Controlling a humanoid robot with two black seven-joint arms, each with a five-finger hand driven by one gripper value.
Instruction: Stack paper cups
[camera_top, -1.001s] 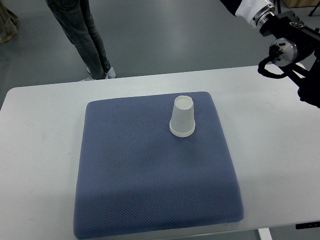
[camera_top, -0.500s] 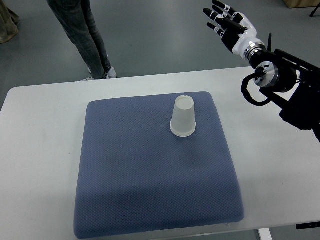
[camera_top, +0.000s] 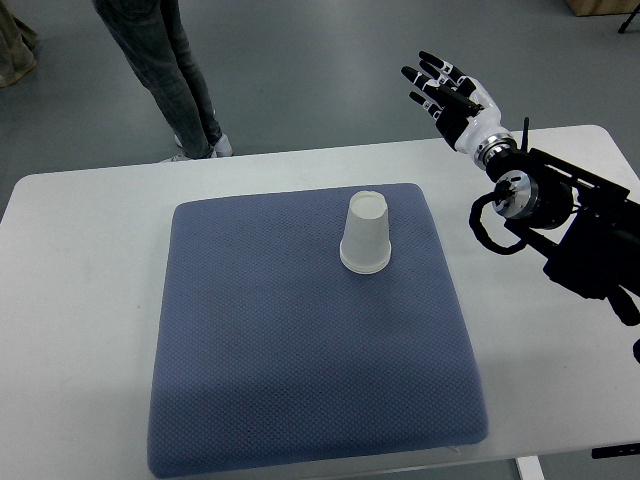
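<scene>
A white paper cup stands upside down on the blue cushion, in its far right part; it may be more than one cup nested, which I cannot tell. My right hand is above the table's far edge, to the right of and beyond the cup, well apart from it. Its fingers are spread and hold nothing. The black forearm runs to the right edge. My left arm is out of view.
The cushion lies on a white table. A person's legs in dark jeans stand on the grey floor beyond the table's far left edge.
My right arm has swung further into the picture, moving left and toward me. The hand, partly out of view at first, now shows with fingers spread. The cup has not moved.
</scene>
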